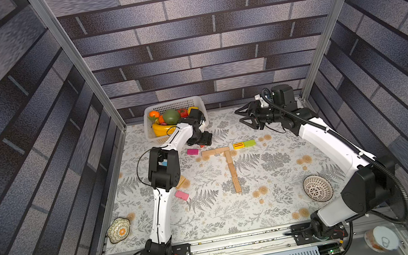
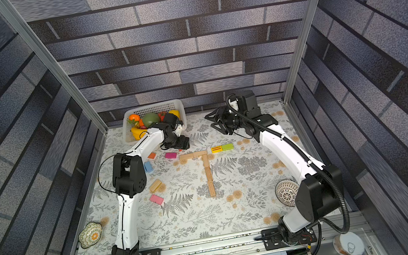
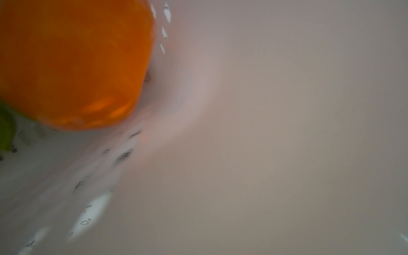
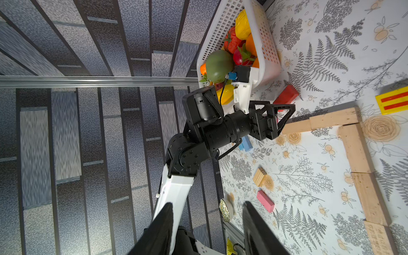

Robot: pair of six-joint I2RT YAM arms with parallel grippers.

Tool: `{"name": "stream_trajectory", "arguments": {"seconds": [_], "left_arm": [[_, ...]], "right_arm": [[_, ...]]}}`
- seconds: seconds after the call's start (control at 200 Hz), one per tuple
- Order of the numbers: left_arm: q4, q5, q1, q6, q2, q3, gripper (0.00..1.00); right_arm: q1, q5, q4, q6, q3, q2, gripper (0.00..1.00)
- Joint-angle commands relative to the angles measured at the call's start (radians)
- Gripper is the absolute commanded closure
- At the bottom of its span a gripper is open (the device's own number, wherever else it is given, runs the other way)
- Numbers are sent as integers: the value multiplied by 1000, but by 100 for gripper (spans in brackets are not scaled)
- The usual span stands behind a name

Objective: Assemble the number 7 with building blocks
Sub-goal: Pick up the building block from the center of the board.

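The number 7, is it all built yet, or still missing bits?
It looks built: the number 7 lies in tan blocks, a short bar joined to a longer stem. In hand: the left gripper hangs by the bar's free end; whether it holds anything is hidden. The right gripper is open and empty. Left: probably about to grip something.

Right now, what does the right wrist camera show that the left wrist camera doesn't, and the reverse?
Only the right wrist view: the 7 of tan wooden blocks, a red rectangular block near the white perforated plastic basket, a pink rectangular block, and the left robot arm. Only the left wrist view: a blurred close-up of something rounded and orange, too soft to identify. Both: the fern-printed tablecloth.
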Motion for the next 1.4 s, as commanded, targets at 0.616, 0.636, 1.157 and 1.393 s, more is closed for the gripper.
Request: {"name": "stream_trajectory", "arguments": {"seconds": [0.616, 0.636, 1.157, 1.393], "left_arm": [[275, -289, -56, 28, -85, -269, 19], [288, -284, -54, 30, -95, -281, 18], [474, -104, -54, 55, -194, -476, 17], [430, -75, -73, 38, -141, -421, 16]], "right_arm": [[-9, 38, 83, 59, -161, -107, 48], [-8, 38, 85, 60, -165, -108, 48], [-8, 57, 130, 95, -280, -161, 48], [-9, 78, 125, 101, -310, -192, 48]]}}
